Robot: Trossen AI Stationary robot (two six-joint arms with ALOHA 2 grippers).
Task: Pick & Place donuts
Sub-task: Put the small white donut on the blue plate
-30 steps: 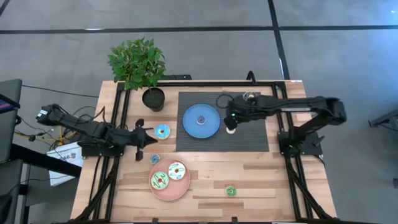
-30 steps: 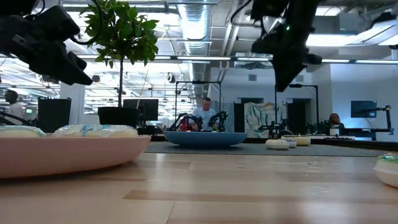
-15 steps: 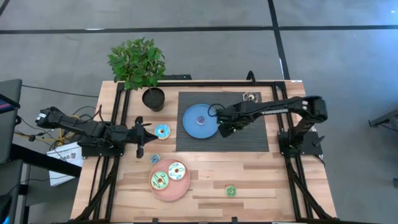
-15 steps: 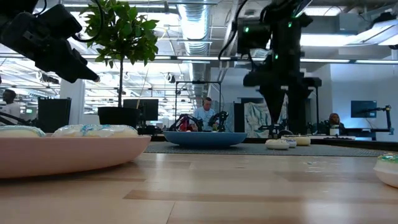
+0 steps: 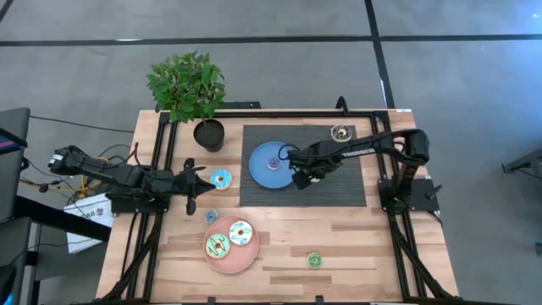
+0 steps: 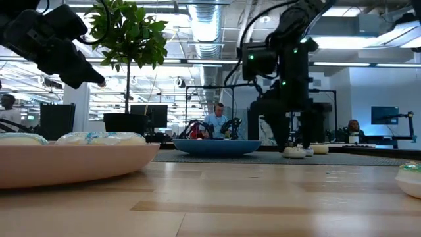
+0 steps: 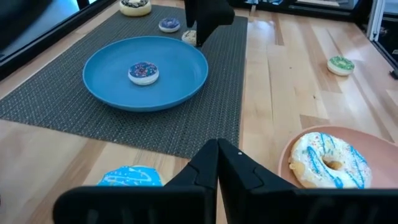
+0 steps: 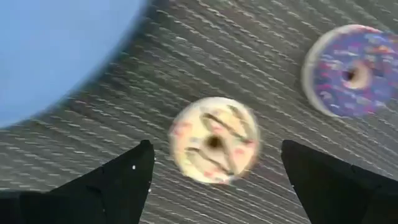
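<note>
1. Two large iced toy donuts [image 5: 228, 238] lay on the round pink plate [image 5: 246, 261]; one purple mini donut [image 5: 273, 163] sat on the blue plate [image 5: 258, 174].
2. Right gripper [image 8: 211, 171], fingers spread, hovered over a cream mini donut [image 8: 214, 139] on the dark mat [image 5: 339, 191]; left gripper [image 7: 217, 168] was pressed together, empty.
3. Several donuts apparently remained unplaced.

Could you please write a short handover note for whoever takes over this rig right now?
Right gripper: open, low over the cream mini donut on the grey mat, beside the blue plate; a purple mini lies close by.
Left gripper: shut, empty, waiting by the light blue donut.
Done: one mini on the blue plate; two donuts on the pink plate.
Left: cream and purple minis, light blue donut, blue mini, green mini, dark donut.
</note>
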